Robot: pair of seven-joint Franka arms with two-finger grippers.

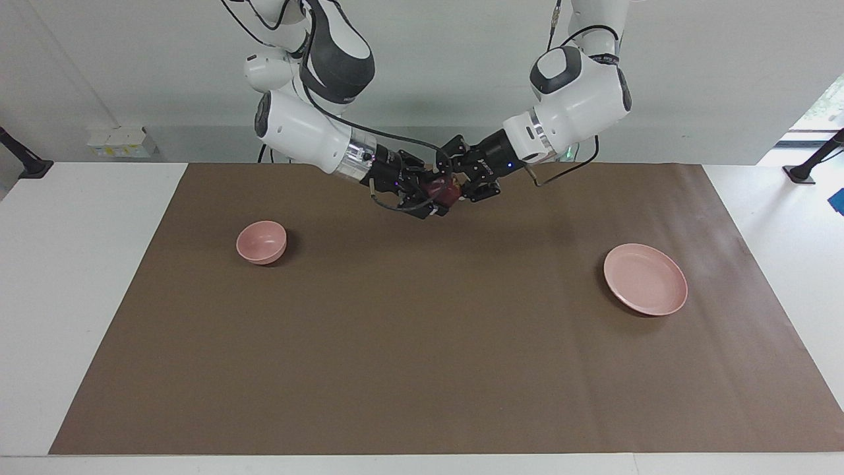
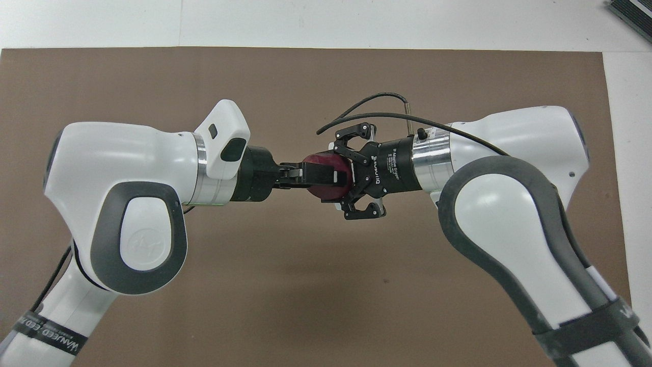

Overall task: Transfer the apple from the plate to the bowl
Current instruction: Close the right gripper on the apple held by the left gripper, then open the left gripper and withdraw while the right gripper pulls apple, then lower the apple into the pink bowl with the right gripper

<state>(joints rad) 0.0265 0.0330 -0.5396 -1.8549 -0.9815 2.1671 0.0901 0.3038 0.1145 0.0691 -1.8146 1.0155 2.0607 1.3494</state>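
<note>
Brown mat [image 1: 422, 343]: both fingers [image 2: 321, 176] meet on airborne apple [image 2: 326, 165].

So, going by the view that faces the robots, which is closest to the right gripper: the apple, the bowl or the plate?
1. The apple, held up between the right gripper and left gripper.
2. The bowl, toward the right arm's end of the table.
3. The plate, toward the left arm's end.

Soft, even light is falling from above, leaving the counter [image 1: 86, 277] bright without glare. The bowl [image 1: 262, 241] and plate [image 1: 645, 278] are casting only thin, dark shadows at their bases. A faint, blurred shadow is spreading on the brown mat [image 1: 422, 343] between them. Both views are staying sharp.
</note>
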